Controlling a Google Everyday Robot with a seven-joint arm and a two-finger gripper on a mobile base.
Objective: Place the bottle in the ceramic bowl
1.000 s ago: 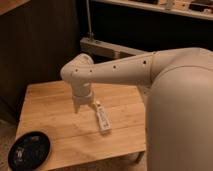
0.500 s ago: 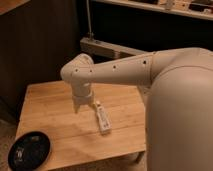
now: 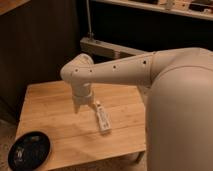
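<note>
The white bottle point(image 3: 102, 118) lies on its side on the wooden table point(image 3: 50, 107), right of the middle. My gripper point(image 3: 83, 104) hangs from the white arm just left of the bottle's upper end, well above the table. The black ceramic bowl point(image 3: 29, 149) sits at the table's front left corner, well apart from the bottle and gripper, with nothing in it that I can see.
My large white arm housing point(image 3: 180, 110) fills the right side and hides the table's right part. A dark wall and a metal shelf frame point(image 3: 110, 47) stand behind the table. The floor shows at the far left.
</note>
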